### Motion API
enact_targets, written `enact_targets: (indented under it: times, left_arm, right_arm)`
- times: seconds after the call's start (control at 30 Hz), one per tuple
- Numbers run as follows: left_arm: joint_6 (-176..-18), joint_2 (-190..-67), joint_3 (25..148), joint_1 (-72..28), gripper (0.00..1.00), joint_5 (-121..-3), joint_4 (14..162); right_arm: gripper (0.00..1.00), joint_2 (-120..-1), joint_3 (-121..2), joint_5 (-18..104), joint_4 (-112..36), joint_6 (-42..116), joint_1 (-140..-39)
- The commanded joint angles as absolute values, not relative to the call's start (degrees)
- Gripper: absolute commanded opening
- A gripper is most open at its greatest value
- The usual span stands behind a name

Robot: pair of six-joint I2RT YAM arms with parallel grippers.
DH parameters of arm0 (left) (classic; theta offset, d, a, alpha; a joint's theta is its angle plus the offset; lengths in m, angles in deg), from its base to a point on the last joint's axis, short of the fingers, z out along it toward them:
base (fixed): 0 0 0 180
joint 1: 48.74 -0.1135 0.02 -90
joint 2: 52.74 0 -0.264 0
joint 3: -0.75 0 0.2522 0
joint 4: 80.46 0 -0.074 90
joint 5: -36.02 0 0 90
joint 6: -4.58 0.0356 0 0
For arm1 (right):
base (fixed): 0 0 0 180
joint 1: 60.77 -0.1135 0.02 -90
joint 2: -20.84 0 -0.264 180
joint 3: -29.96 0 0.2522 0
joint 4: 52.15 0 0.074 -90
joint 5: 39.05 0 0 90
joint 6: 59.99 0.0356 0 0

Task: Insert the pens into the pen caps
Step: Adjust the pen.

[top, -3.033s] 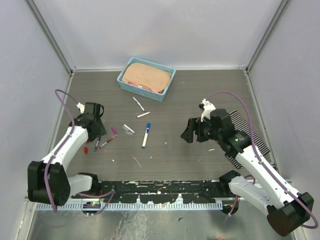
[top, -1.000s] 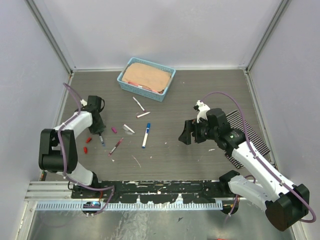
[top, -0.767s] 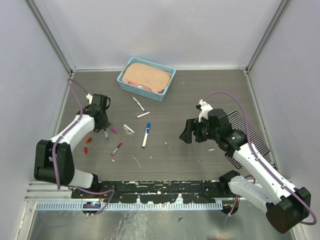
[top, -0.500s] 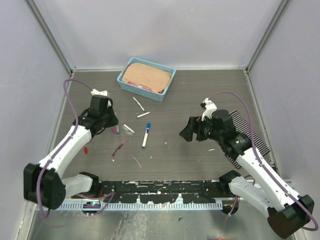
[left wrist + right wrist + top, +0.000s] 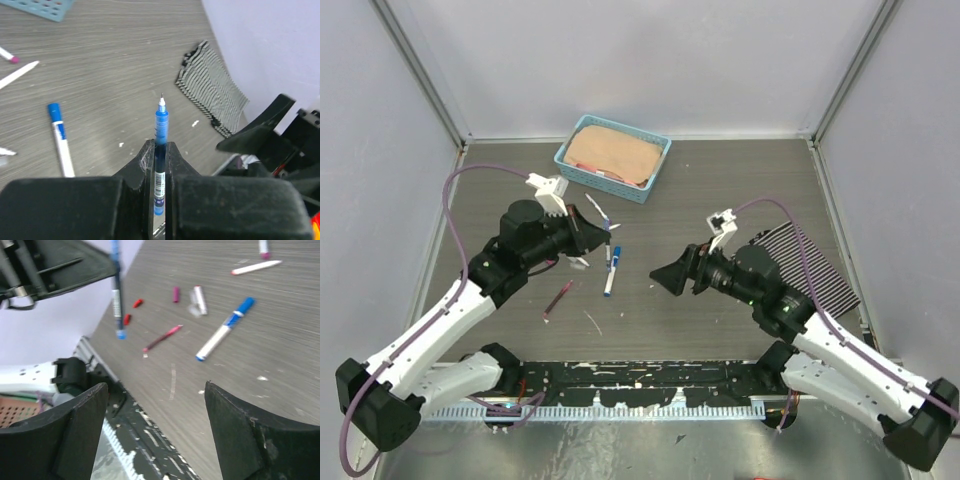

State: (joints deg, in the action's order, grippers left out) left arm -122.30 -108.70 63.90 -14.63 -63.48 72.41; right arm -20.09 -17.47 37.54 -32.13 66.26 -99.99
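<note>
Left gripper (image 5: pixel 160 148) pinches a blue-tipped pen (image 5: pixel 161 122) (fine nib bare).

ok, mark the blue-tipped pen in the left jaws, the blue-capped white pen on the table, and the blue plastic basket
Blue-tipped pen (image 5: pixel 160 125): left wrist view, blue grip section.
Blue-capped white pen (image 5: pixel 610 277): top view, white barrel.
Blue plastic basket (image 5: pixel 600 181): top view, near wall.

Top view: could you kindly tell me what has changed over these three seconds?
The left pincer, shut on a blue pen, carried it from the left side toward the middle. The open right pincer moved left toward it. The basket and the capped pen lying flat stayed put.
</note>
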Motion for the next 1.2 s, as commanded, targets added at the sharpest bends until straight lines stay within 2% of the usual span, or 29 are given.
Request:
enact_targets:
  times: [0.0,0.17,0.3,0.6,0.77,0.93,0.97,1.1,1.17]
  left_arm:
    - [-126.62,-109.11,64.89,-11.33,0.00,-65.40,80.26]
    - [-127.90,-109.90,64.51,-8.85,0.00,-65.31,83.62]
    - [-128.80,-110.62,64.49,-7.33,0.00,-65.51,84.68]
    - [-129.60,-110.64,64.62,-5.63,0.00,-64.77,85.25]
    - [-129.63,-110.12,64.13,-5.41,0.00,-63.66,84.83]
    - [-129.71,-110.10,63.61,-5.38,0.00,-63.03,84.78]
    - [-129.67,-110.16,63.42,-5.41,0.02,-62.88,84.93]
    - [-129.46,-110.27,62.71,-5.28,0.29,-63.19,85.72]
    - [-128.93,-110.37,62.59,-5.05,0.39,-63.21,85.69]
  right_arm:
    - [0.81,-21.74,-17.26,47.99,-48.04,70.15,-110.69]
    - [0.70,-25.79,-15.58,49.02,-56.95,71.69,-114.36]
    - [0.66,-29.27,-16.06,48.66,-59.39,71.45,-114.47]
    - [0.48,-34.91,-18.48,47.26,-60.42,71.50,-114.47]
    - [0.30,-35.52,-19.00,46.82,-60.63,71.51,-114.56]
    - [0.02,-35.41,-19.79,46.61,-60.30,71.41,-114.56]
    - [0.00,-35.41,-19.96,46.50,-60.20,71.41,-114.56]
    - [0.00,-35.02,-20.59,46.56,-59.61,71.58,-114.56]
    - [0.00,-34.90,-21.04,46.65,-59.19,71.52,-114.59]
